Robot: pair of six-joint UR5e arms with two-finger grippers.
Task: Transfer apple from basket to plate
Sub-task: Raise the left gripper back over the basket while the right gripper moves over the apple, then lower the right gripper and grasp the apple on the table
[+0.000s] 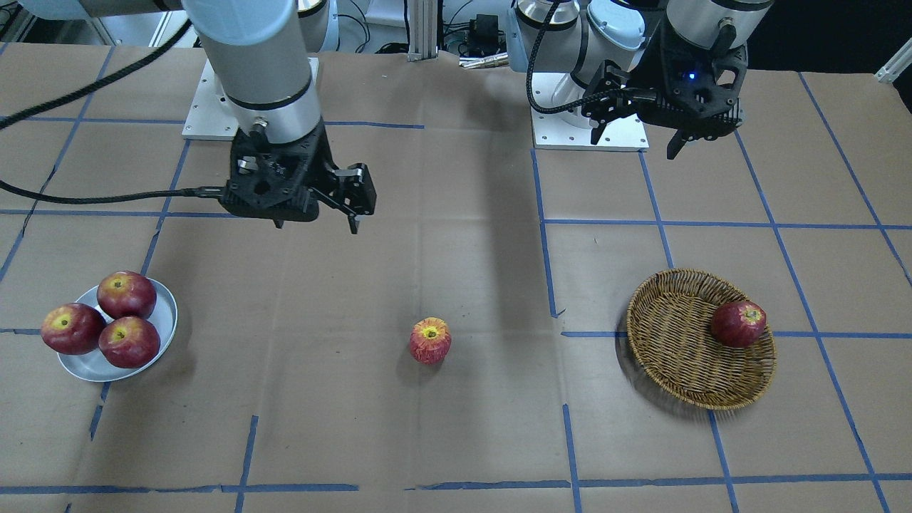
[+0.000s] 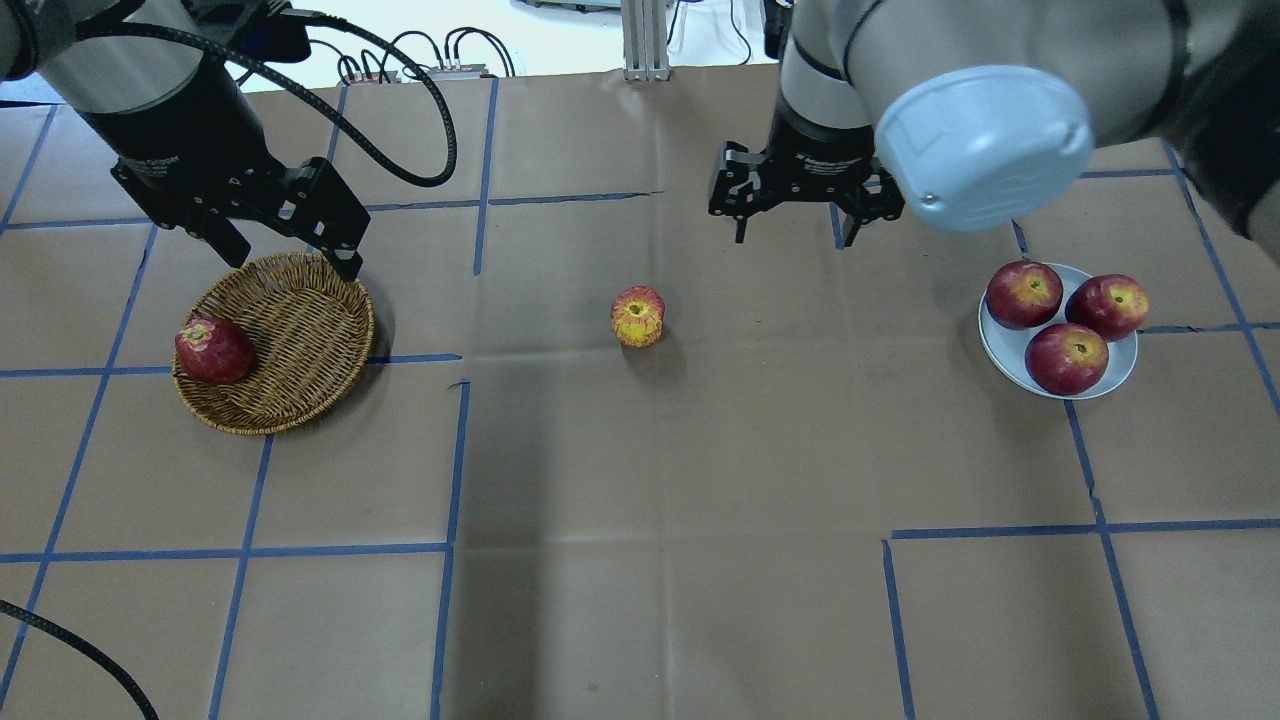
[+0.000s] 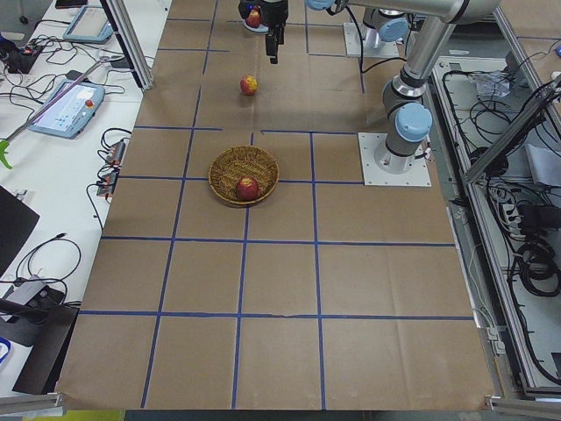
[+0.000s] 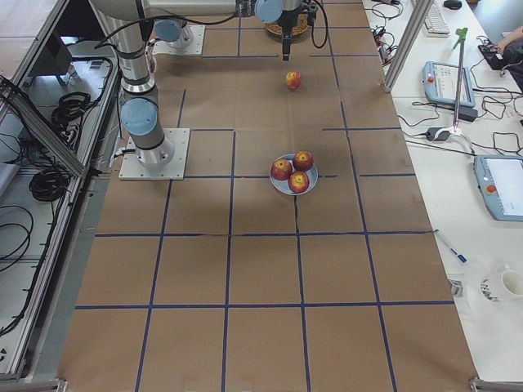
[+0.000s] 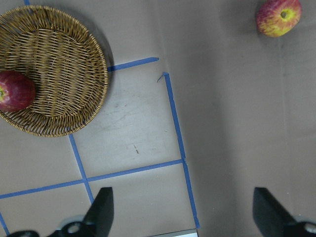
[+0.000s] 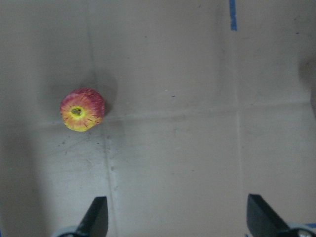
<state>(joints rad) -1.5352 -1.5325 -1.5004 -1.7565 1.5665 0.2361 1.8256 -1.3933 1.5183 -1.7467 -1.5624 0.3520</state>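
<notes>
Out on the brown-paper tabletop (image 2: 640, 480), in neither container: the fist-sized round apple (image 1: 429, 340), lighter pinkish-red with yellowish streaks. Standing upright, stem hollow and its yellow-green patch turned straight up; too round to show any long axis beyond that stem line. Roughly midway between the round shallow tan wicker basket (image 1: 670, 342) on the robot's left and the small round pale grey-white plate (image 1: 85, 365) on its right, well apart from both. Inside the basket, against the wall on the side away from the lighter fruit: one darker crimson apple (image 1: 739, 324), tipped a little. On the plate, packed together and touching: three deep crimson apples (image 1: 127, 294), hollows up, covering most of it. Across the paper, a grid of blue tape lines (image 2: 450, 450), none passing under the lighter fruit. Hanging high near the basket: the left pincer (image 2: 293, 262), black fingers spread wide, gripping nothing. Raised over the tabletop on the plate side of the lighter fruit: the right pincer (image 2: 795, 238), likewise spread wide and holding nothing; in its wrist view the fruit lying off to one side, outside the gap between the fingers.
</notes>
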